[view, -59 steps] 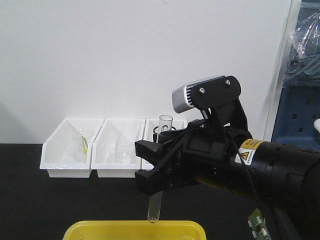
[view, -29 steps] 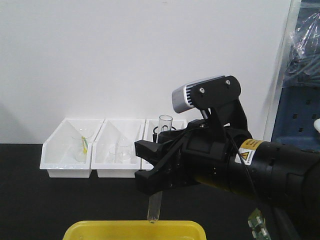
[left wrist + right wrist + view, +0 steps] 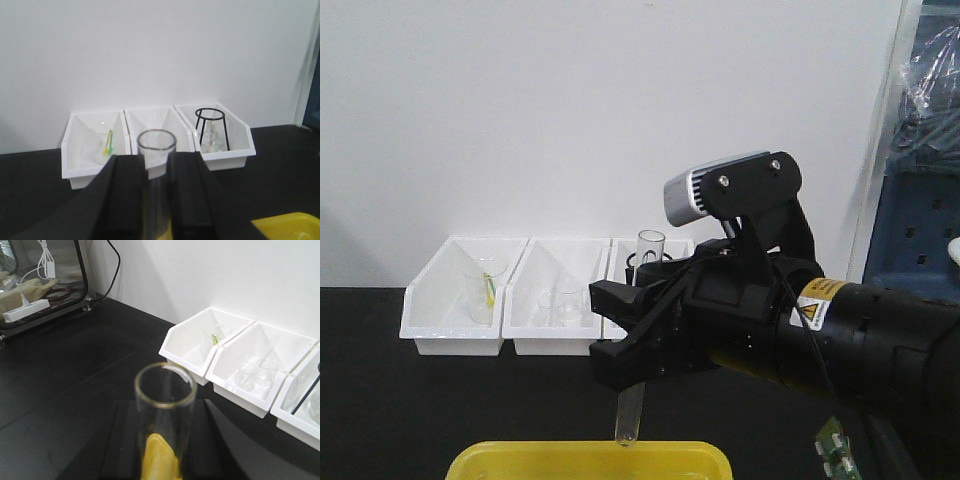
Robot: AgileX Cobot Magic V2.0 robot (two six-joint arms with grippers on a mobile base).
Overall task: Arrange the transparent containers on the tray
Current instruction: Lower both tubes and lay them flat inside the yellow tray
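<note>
My right gripper [image 3: 625,335] is clamped across the middle of a test tube [image 3: 629,415]. The tube stands nearly upright, open rim up and leaning a little toward the right of the front view. Its round bottom lines up with the far rim of the yellow tray [image 3: 590,460] at the bottom edge of that frame. But the tray lies well below what I hold and farther from the camera. I judge the coming move is a descent, tipping the tube's long axis down flat so it can lie in the tray.

My left gripper [image 3: 156,200] is also closed, around a second test tube [image 3: 156,150] held rim-up between its dark fingers. Only a corner of the tray shows, at the lower right of the left wrist view, so the right arm looks nearer to it.

I cannot see the tray's floor, so I cannot tell what it holds.

Three white bins stand against the wall, well beyond the tray:
- The left bin [image 3: 75,160] holds a small beaker with something yellow-green in it.
- The middle bin [image 3: 555,300] holds small clear beakers.
- The right bin [image 3: 235,140] holds a black wire stand [image 3: 212,125] around a flask.
</note>
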